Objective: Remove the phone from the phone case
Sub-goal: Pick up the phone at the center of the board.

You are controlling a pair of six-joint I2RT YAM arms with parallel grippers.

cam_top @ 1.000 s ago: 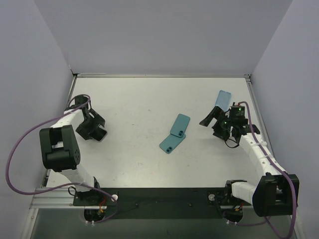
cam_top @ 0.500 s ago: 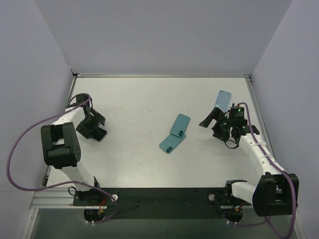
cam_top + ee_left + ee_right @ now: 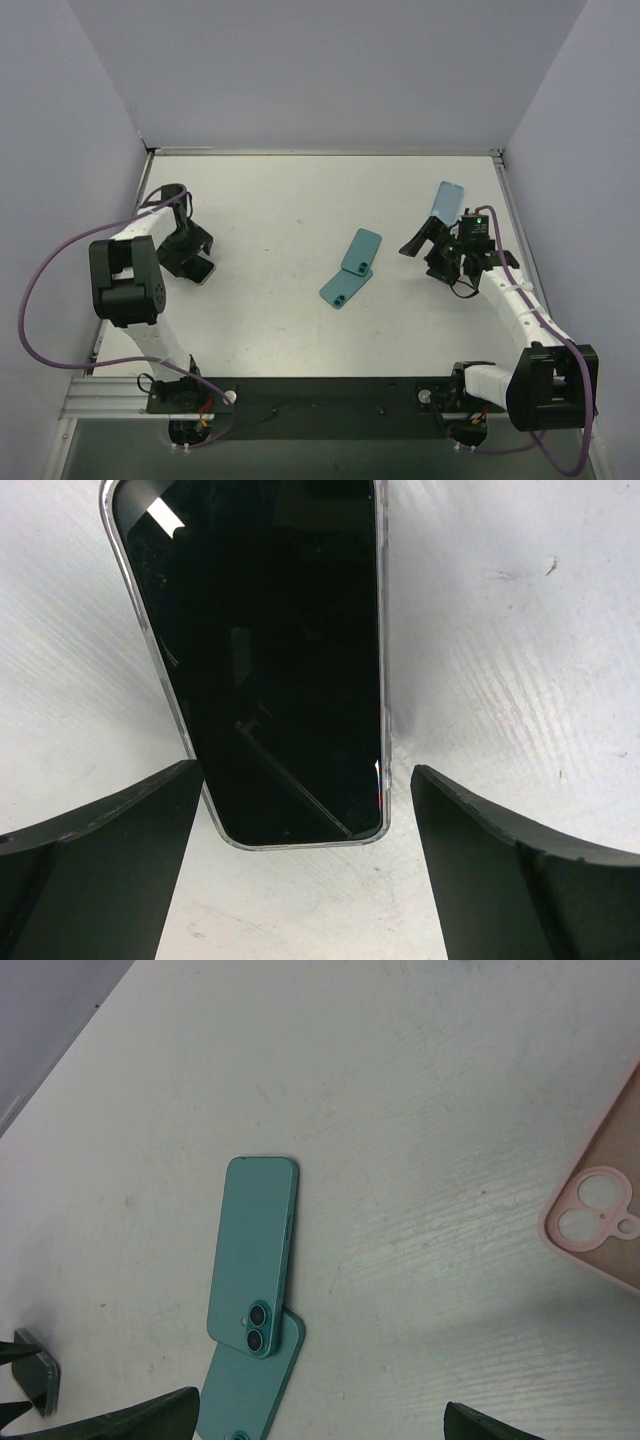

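We record a robotics laboratory cell; plain panels (image 3: 330, 70) enclose a white table (image 3: 280, 190); a mounting rail (image 3: 330, 393) carries the left arm (image 3: 125, 285) and right arm (image 3: 520, 305).

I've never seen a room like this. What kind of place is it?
Probably a robot lab's test booth: a left arm and right arm fixed to a white table, plain walls boxing it in, a teal phone lying there.

White matte table (image 3: 280, 200), lightly scuffed, evenly lit, soft shadows only. Pale lavender-grey panels box it in: back wall (image 3: 330, 70) along the table's far edge, left wall (image 3: 50, 150) and right wall (image 3: 590, 150) along its sides. Black plate (image 3: 330, 395) spans the table's near edge; thin metal strip (image 3: 320, 152) at the far edge.
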